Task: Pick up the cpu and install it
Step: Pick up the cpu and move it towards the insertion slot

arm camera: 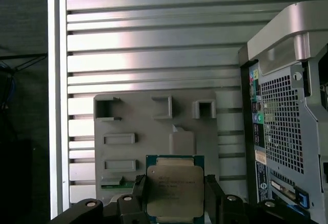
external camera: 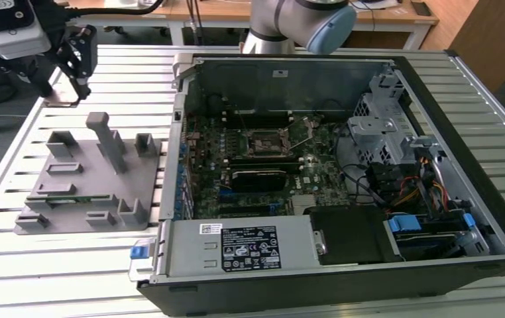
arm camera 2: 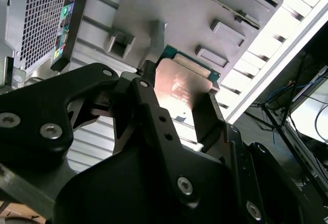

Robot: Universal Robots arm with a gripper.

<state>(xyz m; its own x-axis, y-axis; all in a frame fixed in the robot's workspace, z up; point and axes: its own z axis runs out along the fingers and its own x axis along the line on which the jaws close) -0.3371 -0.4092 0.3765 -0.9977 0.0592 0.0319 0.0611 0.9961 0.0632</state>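
Gripper [arm camera: 174, 199] fingers [arm camera: 212, 197] are pinching the cpu [arm camera: 174, 189] by two opposite edges, its silvery top with a green border showing in both wrist views. In the second wrist view the chip [arm camera 2: 182, 85] sits tilted between the black fingers [arm camera 2: 207, 116]. In the exterior view the gripper [external camera: 74, 63] hangs over the slatted tabletop [external camera: 14, 152] at the exterior view's left, beyond the far end of the grey holder block [external camera: 85, 192] and outside the open computer case [external camera: 323, 291]. The held cpu is in the air above the slatted tabletop, clear of its surface. The motherboard socket [external camera: 266, 141] lies inside the case, well apart from the gripper.
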